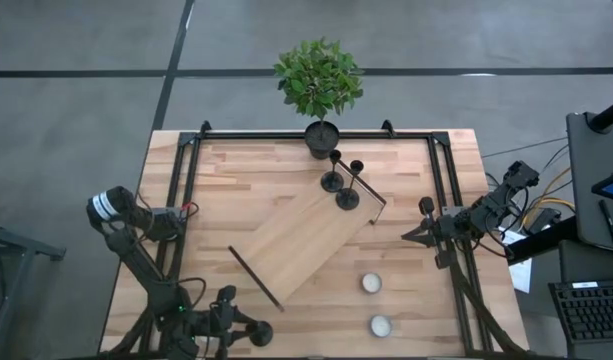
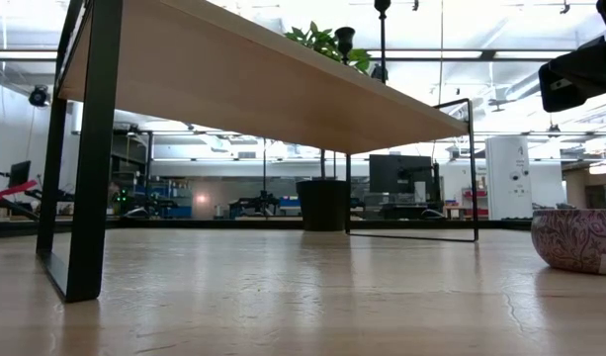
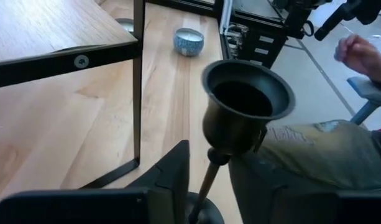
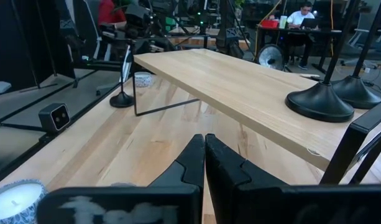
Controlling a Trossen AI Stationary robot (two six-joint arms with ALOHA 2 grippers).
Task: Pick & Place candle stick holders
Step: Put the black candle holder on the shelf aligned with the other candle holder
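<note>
Two black candle stick holders (image 1: 332,180) (image 1: 348,198) stand on their disc bases on the far right end of a low wooden riser (image 1: 306,240). They also show in the right wrist view (image 4: 321,99). The third holder (image 3: 246,106) stands on the table near the front edge (image 1: 261,333), its cup up. My left gripper (image 3: 209,186) is open and level, with one finger on either side of the holder's thin stem (image 3: 206,180). I cannot tell whether a finger touches it. My right gripper (image 4: 206,146) is shut and empty, right of the riser (image 1: 416,232).
A black pot with a green plant (image 1: 319,80) stands at the far edge. Two small candle tins (image 1: 371,283) (image 1: 380,325) lie near the front right. The riser's black legs (image 3: 138,81) stand close by. A person's hand (image 3: 358,50) and trousers (image 3: 314,149) show beyond the table.
</note>
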